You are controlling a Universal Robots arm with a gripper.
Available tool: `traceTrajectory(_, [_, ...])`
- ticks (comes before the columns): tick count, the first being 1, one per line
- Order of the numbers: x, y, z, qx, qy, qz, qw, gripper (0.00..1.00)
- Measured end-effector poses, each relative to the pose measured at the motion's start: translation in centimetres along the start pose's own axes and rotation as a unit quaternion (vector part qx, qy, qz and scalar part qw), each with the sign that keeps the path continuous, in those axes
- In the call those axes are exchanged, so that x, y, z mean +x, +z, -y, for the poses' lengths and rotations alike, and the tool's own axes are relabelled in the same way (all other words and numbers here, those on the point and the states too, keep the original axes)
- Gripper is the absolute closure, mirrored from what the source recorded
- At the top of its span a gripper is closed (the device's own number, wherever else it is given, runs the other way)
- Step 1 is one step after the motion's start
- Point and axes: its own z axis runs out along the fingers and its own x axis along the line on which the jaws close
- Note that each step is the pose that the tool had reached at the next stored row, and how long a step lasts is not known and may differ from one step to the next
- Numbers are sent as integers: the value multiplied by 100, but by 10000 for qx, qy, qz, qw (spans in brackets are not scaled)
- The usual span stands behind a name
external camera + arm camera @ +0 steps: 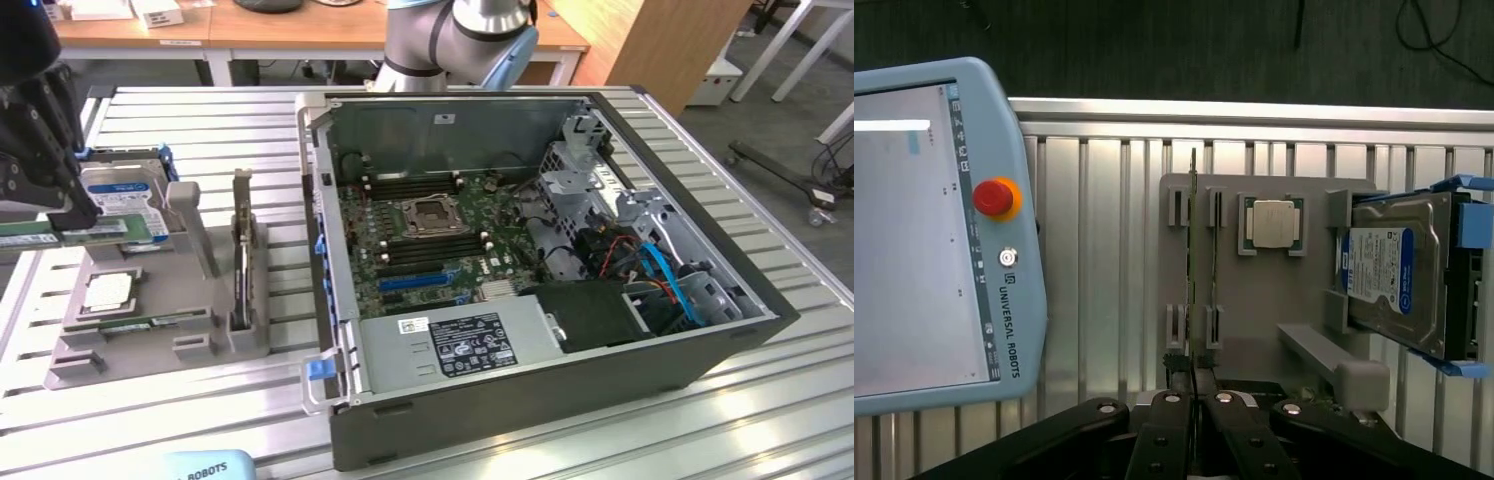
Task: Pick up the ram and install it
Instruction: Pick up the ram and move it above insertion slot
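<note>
Ram (83, 236): pinched edgewise between pressed-together fingers of gripper (1194, 384), at 9 o'clock in exterior view, above grey parts holder (134, 355). We judge pickup done. Install not done: motherboard (427, 225) lies toward 3 o'clock, well apart.

Green ram (94, 236); silver hard drive (123, 192), blue-white label; grey fixture (134, 360); black end effector (1192, 378).
</note>
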Motion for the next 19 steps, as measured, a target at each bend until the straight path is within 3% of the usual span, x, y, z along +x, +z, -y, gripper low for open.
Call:
traceTrajectory(6, [-1,-64,-2,1,0,0,10000,89])
traceTrajectory(19, [0,-68,21,0,-1,-1,10000,89])
